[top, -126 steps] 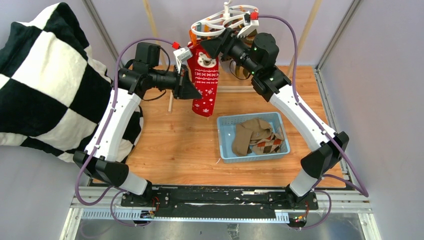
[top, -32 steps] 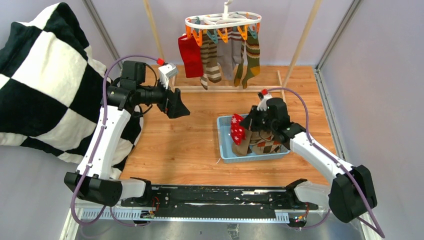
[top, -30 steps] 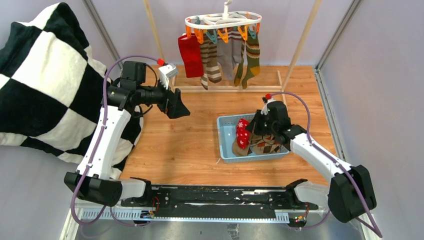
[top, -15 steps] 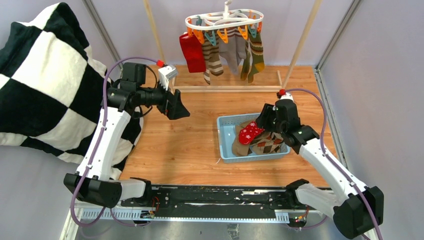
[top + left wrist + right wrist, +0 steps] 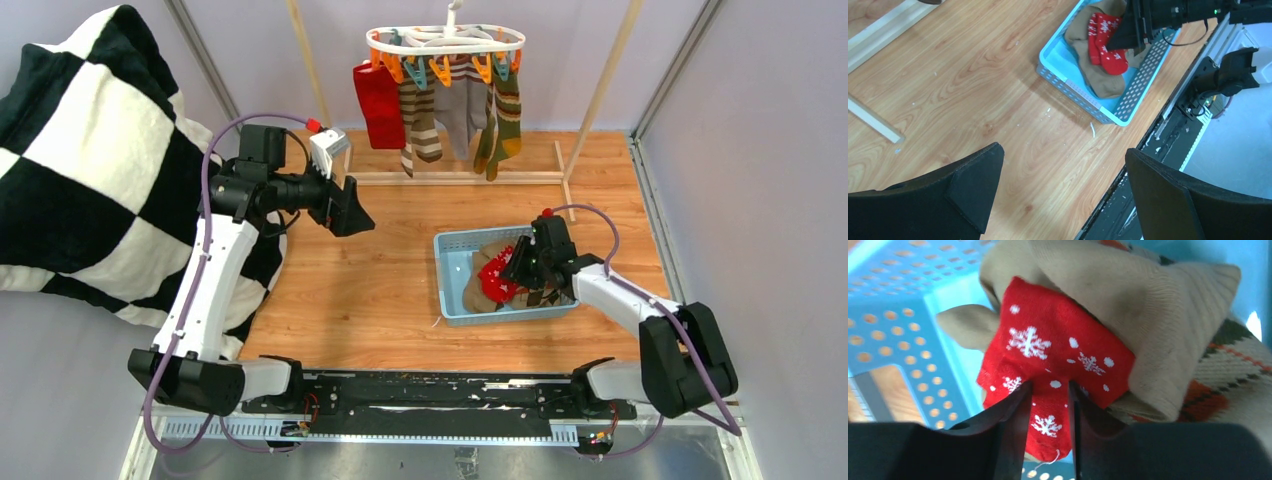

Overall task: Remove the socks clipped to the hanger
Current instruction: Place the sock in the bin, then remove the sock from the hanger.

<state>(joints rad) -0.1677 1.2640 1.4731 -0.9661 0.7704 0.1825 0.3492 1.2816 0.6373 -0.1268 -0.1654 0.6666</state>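
Observation:
The white oval hanger point(image 5: 447, 40) hangs at the back with several socks clipped on: a red one point(image 5: 380, 95), a taupe striped one point(image 5: 420, 115), a grey one point(image 5: 460, 100) and an olive one point(image 5: 500, 115). A red snowflake sock point(image 5: 494, 280) point(image 5: 1058, 355) lies in the blue basket point(image 5: 450, 290) on top of tan and argyle socks. My right gripper point(image 5: 515, 272) point(image 5: 1048, 387) is down in the basket, its jaws a narrow gap apart, with the sock's toe lying flat and unpinched between them. My left gripper point(image 5: 355, 215) point(image 5: 1063, 155) hovers wide open over bare wood, holding nothing.
A black-and-white checkered blanket point(image 5: 90, 150) fills the left side beside the left arm. The wooden rack's base bar point(image 5: 455, 178) and slanted post point(image 5: 600, 95) stand behind the basket point(image 5: 1068, 85). The black base rail runs along the near edge.
The right gripper carried the red snowflake sock to the basket, opened, and has dropped lower onto it. The hanger still swings slightly. The left arm has moved a little away and down, and its gripper has opened.

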